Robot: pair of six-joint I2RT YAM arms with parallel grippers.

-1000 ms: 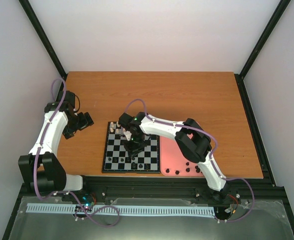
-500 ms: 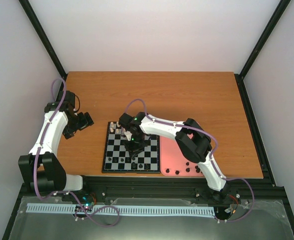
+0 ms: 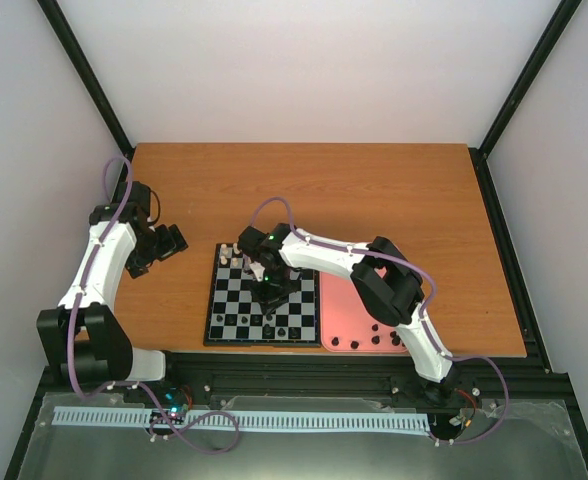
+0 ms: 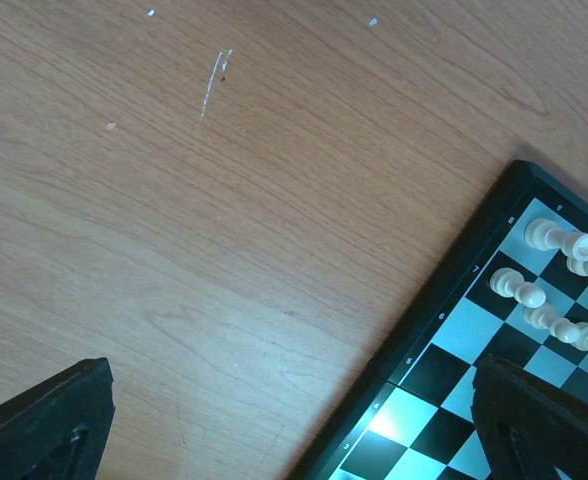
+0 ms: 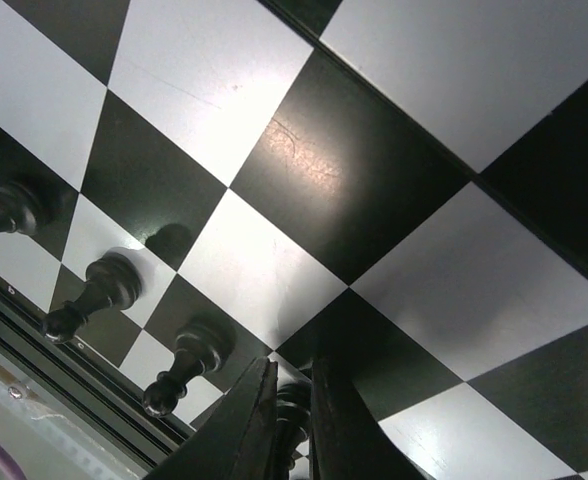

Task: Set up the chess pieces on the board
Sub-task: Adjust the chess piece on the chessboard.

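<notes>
Now seating tiny black chess piece on black-and-grey checked board.
Right gripper pinches it; lower, then release. Left gripper gapes.

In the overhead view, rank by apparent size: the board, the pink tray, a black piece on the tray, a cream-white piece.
1. the board
2. the pink tray, partly under the right arm
3. the black piece on the tray and the cream-white piece: both tiny, too alike to rank
</notes>
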